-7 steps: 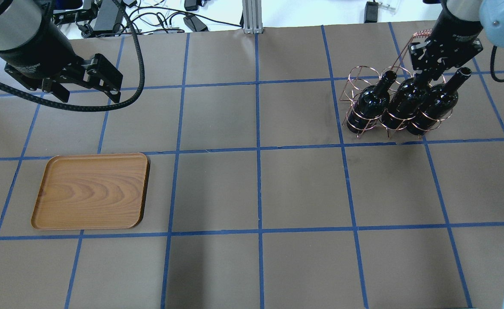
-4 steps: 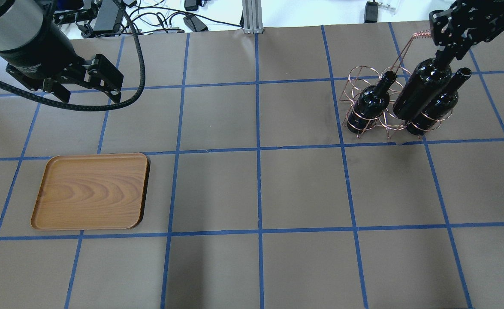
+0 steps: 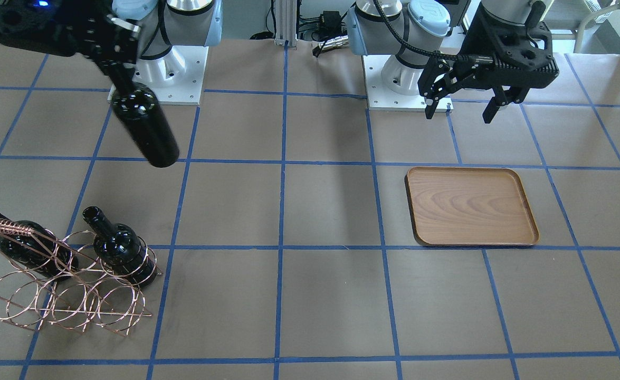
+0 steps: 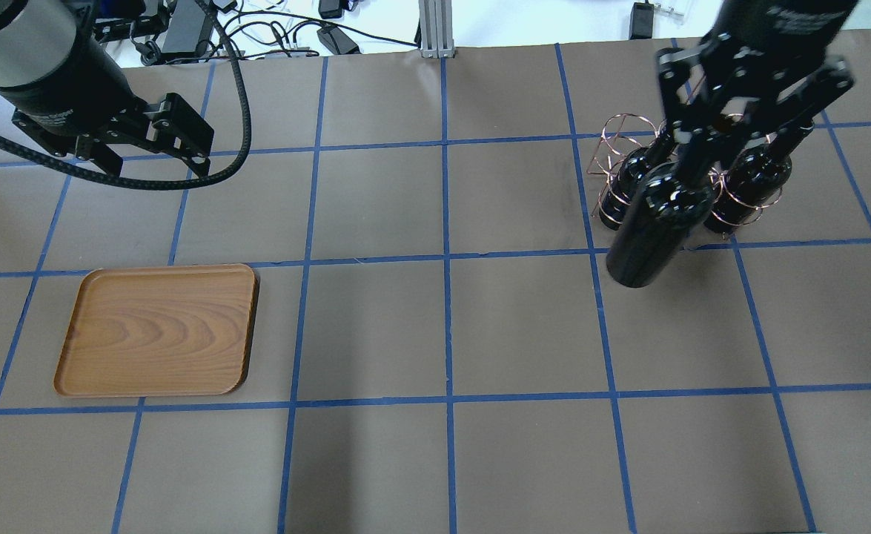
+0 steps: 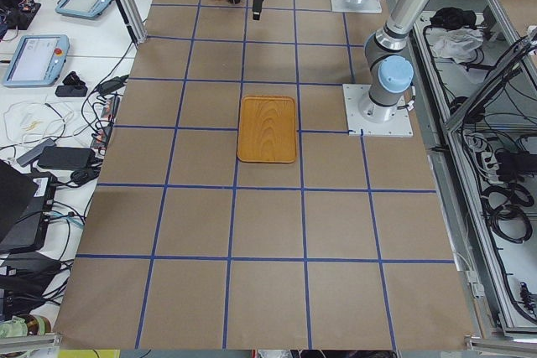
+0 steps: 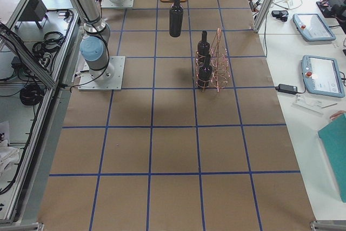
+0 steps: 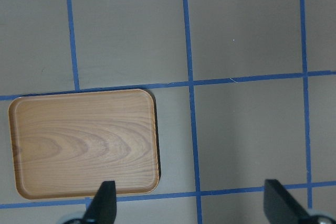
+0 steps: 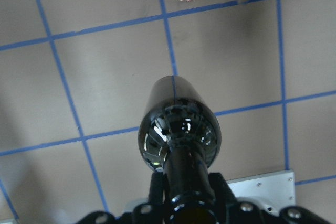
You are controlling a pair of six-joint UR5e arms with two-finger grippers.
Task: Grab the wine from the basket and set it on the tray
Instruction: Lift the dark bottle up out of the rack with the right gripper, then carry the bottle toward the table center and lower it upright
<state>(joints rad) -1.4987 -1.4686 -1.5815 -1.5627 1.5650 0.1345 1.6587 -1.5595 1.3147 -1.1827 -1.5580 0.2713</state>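
Observation:
My right gripper (image 4: 694, 144) is shut on the neck of a glossy black wine bottle (image 4: 656, 226) and holds it hanging in the air, clear of the copper wire basket (image 4: 617, 141). The bottle also shows in the front view (image 3: 144, 126) and the right wrist view (image 8: 178, 129). Two more bottles (image 3: 121, 247) (image 3: 27, 248) stand in the basket (image 3: 62, 303). The wood-grain tray (image 4: 157, 330) lies empty on the table's left side. My left gripper (image 4: 155, 159) is open and empty, above and behind the tray (image 7: 84, 142).
The table is brown paper with a blue tape grid. Cables and power bricks (image 4: 257, 30) and an aluminium post (image 4: 435, 30) lie along the far edge. The arm bases (image 3: 167, 68) (image 3: 394, 79) stand at the robot's side.
My right gripper has lifted the middle bottle out of the basket and carried it toward the near side and slightly left. The left arm has not moved.

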